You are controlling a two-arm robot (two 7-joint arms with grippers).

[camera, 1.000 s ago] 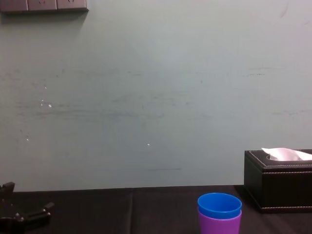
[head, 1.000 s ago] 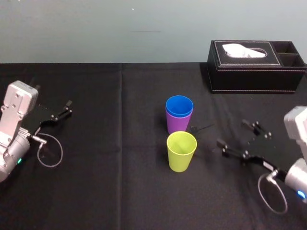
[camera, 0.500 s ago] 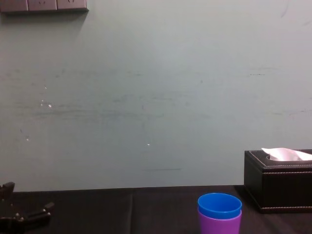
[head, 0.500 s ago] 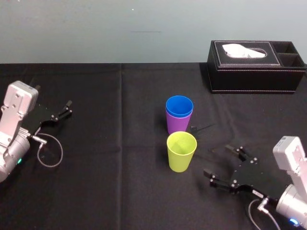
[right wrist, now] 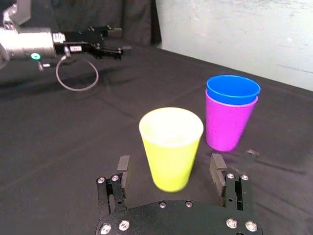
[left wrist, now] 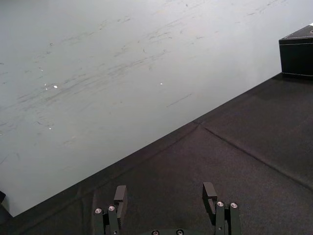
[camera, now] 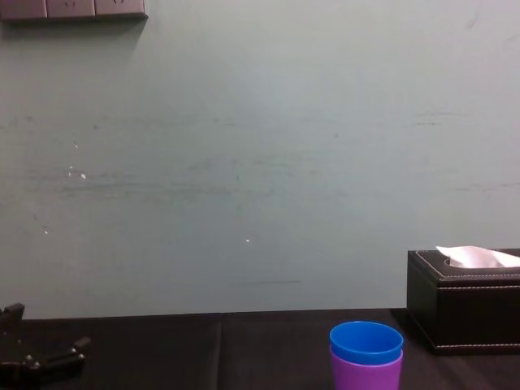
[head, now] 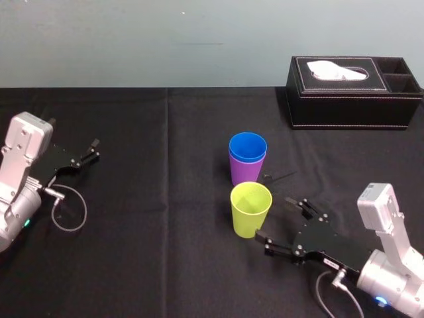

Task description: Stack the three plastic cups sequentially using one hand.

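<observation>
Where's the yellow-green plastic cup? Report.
Head view, mid-table: the yellow-green plastic cup stands robot-side of the purple plastic cup holding the blue plastic cup, beside the right gripper.

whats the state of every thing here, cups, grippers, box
blue cup: upright, nested in the purple cup
purple cup: upright, holds the blue cup
yellow-green cup: upright, alone, empty
right gripper: fingers open beside the yellow-green cup, not gripping
left gripper: fingers open, parked left
tissue box: tissue poking out

The left wrist housing (head: 23, 149) and right wrist housing (head: 383, 215) are light grey and boxy. The left gripper (head: 95, 150) and right gripper (head: 275, 220) are black, with thin finger bars and silver screw heads. A thin grey cable (right wrist: 78, 90) loops at each wrist.
</observation>
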